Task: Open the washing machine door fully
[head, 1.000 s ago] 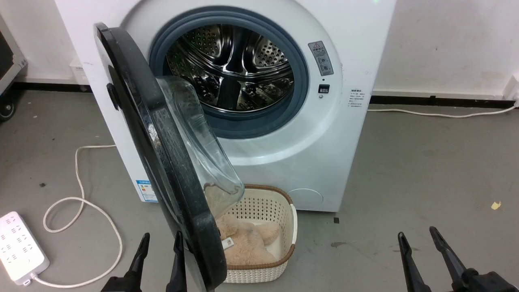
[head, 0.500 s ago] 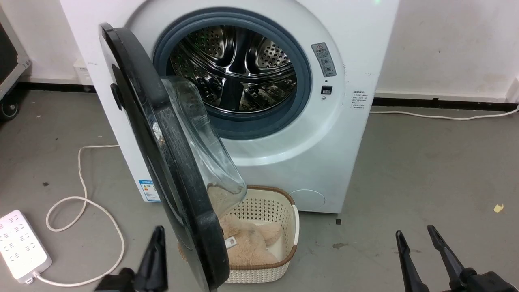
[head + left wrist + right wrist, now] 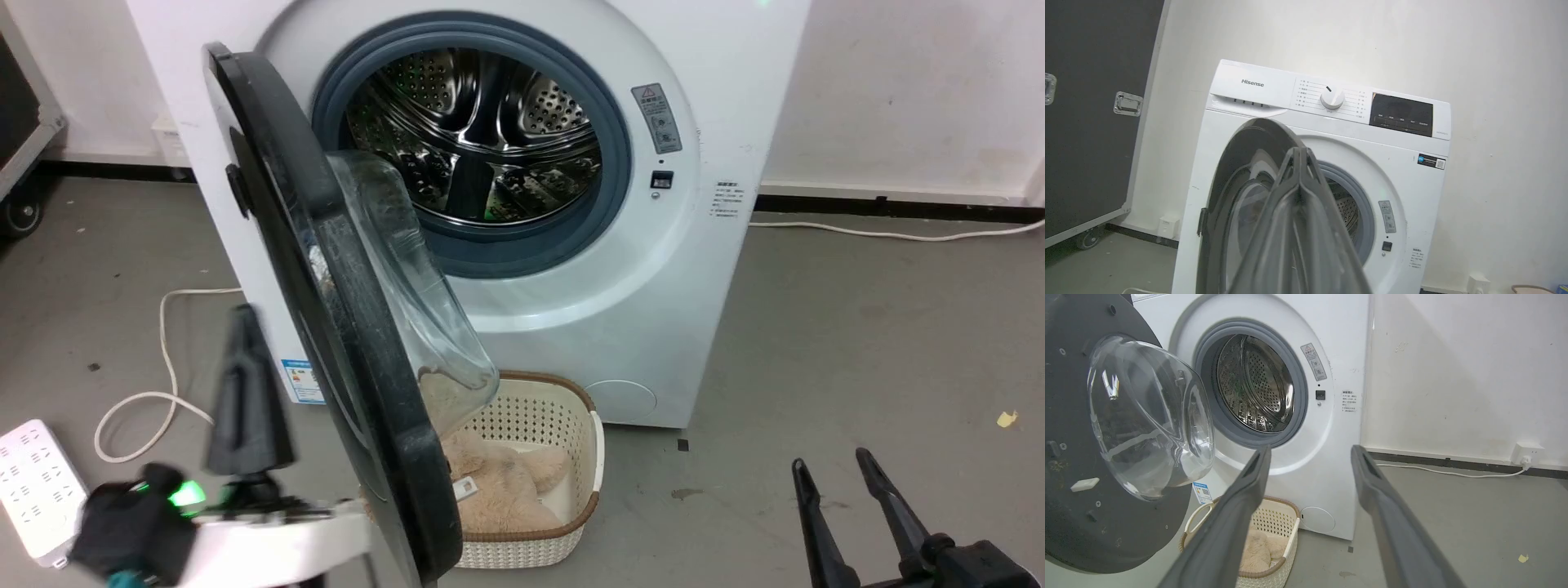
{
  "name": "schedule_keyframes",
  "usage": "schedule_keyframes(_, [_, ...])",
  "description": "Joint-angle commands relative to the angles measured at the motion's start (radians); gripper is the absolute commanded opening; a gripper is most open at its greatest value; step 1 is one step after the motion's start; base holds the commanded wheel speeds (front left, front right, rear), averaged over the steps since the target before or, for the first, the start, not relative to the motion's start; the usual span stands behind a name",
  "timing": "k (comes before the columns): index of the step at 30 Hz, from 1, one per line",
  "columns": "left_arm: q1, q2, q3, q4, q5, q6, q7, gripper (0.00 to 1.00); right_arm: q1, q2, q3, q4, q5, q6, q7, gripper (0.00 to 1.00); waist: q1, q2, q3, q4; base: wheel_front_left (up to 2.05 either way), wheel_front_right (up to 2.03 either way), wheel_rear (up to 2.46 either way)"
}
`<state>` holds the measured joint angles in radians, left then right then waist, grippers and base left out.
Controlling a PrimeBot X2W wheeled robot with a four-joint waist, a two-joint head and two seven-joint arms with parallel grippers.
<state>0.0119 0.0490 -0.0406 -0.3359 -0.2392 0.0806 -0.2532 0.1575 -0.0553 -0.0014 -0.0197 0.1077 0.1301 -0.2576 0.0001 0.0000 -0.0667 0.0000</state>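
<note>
The washing machine door (image 3: 351, 327) stands about half open, edge-on in the head view and hinged at the left side of the washing machine (image 3: 571, 310). The left gripper (image 3: 242, 322) is raised just beside the door's outer face, with its fingers pointing up and pressed together. It is blurred there, so I cannot tell whether it touches the door. The door's lower edge hides part of a basket (image 3: 563, 392) holding a plush toy (image 3: 498, 490). The pale left forearm (image 3: 269, 547) lies across the lower left. The right gripper (image 3: 831, 461) sits low, well apart from the door, with its fingers spread wide.
</note>
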Motion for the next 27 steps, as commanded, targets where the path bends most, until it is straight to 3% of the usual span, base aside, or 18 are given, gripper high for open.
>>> schedule_keyframes(1, [-0.022, 0.001, -0.043, -0.023, 0.011, -0.004, 0.037, 0.0, -0.01, 0.005, 0.002, 0.004, 0.009, 0.001, -0.004, 1.0, -0.0001, 0.0, 0.001, -0.005, 0.0, 0.0, 0.0])
schedule_keyframes(4, [-0.031, 0.001, -0.091, -0.042, 0.02, -0.003, 0.081, 0.0, -0.011, 0.005, 0.002, 0.008, 0.012, 0.001, -0.004, 1.0, -0.0001, 0.0, 0.004, -0.011, 0.0, 0.0, 0.0])
schedule_keyframes(8, [-0.025, 0.001, -0.226, -0.048, 0.01, -0.005, 0.153, 0.0, -0.015, 0.005, 0.001, 0.013, 0.016, 0.001, -0.004, 1.0, -0.0001, 0.0, 0.012, -0.021, 0.0, 0.0, 0.0])
schedule_keyframes(15, [0.02, 0.001, -0.411, 0.12, -0.035, 0.015, 0.192, 0.0, -0.022, 0.005, 0.0, 0.015, 0.019, 0.001, -0.004, 1.0, -0.0001, 0.0, 0.027, -0.033, 0.0, 0.0, 0.0])
schedule_keyframes(19, [0.026, 0.001, -0.427, 0.236, -0.049, 0.033, 0.189, 0.0, -0.022, 0.005, 0.002, 0.019, 0.018, 0.001, -0.004, 1.0, -0.0001, 0.0, 0.037, -0.033, 0.0, 0.0, 0.0])
schedule_keyframes(27, [0.009, 0.013, -0.369, 0.369, -0.075, 0.057, 0.153, 0.0, -0.014, 0.005, 0.005, 0.024, 0.018, 0.001, -0.004, 1.0, -0.0001, 0.0, 0.047, -0.007, 0.0, 0.0, 0.0])
